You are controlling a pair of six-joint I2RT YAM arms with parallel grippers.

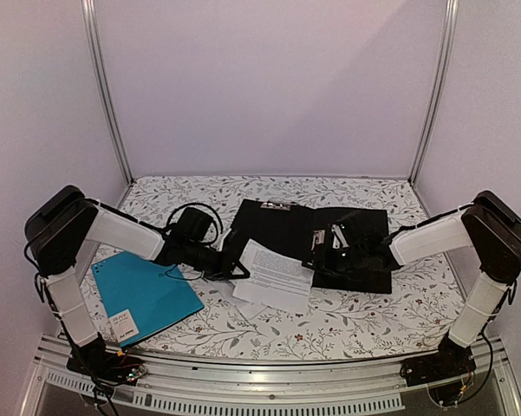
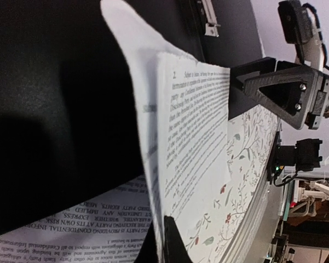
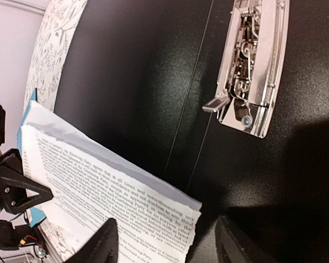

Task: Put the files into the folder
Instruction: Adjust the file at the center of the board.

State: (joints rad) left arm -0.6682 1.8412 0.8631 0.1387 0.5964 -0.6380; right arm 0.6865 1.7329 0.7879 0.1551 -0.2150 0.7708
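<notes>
Across folder (image 1: 273, 224) near edge, files (image 1: 276, 276) overhanging

The lifted sheet of the files (image 2: 191, 126) carries dense black print that opens with the clause number "2." and what looks like "Subject to"; the rest is too slanted to read. The lower sheet (image 2: 71, 233), seen upside down from the left wrist, shows capitals: "PARTY IS PROVIDING CONFIDENTIAL INFOR", "THE RECEIVING PARTY AT ITS OWN RISK" and "EXPRESS". On the teal folder (image 1: 143, 290) at the left, a white label (image 1: 121, 326) at its near corner bears dark print too small to read.
</notes>
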